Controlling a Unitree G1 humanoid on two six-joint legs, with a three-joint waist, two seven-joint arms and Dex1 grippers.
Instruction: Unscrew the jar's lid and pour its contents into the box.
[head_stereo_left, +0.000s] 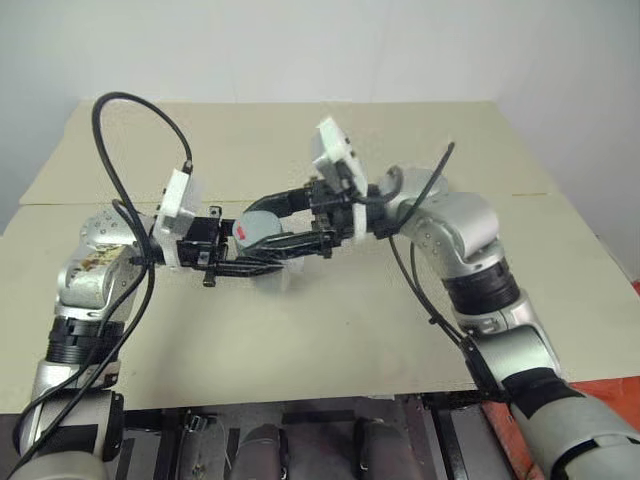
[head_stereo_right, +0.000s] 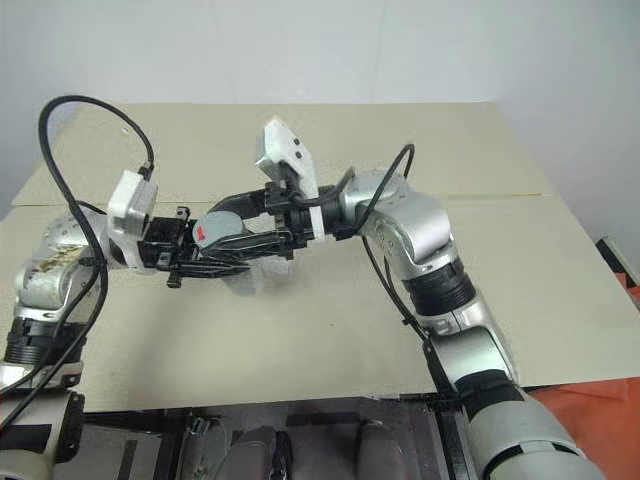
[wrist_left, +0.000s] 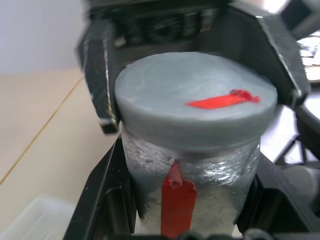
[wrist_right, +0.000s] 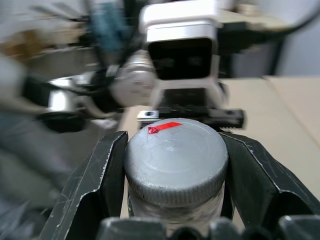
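The jar (wrist_left: 210, 200), silvery with a red label, hangs level above the table between both hands. My left gripper (wrist_left: 187, 160) is shut on the jar's body, one finger (wrist_left: 102, 200) on each side. The grey lid (wrist_right: 175, 155) with its red mark faces my right gripper (wrist_right: 174, 145), which is shut on the lid's rim from the opposite side. From the head, the jar (head_stereo_left: 255, 228) sits mid-table between the two wrists. The box (wrist_left: 35, 220), whitish and translucent, lies on the table just under the jar (head_stereo_right: 225, 230) and is mostly covered by the fingers. The contents are hidden inside the jar.
The beige table (head_stereo_left: 330, 340) has a seam across its middle and open surface on all sides of the hands. Black cables (head_stereo_left: 130, 110) loop up from both wrists. Its front edge runs just above the robot's base.
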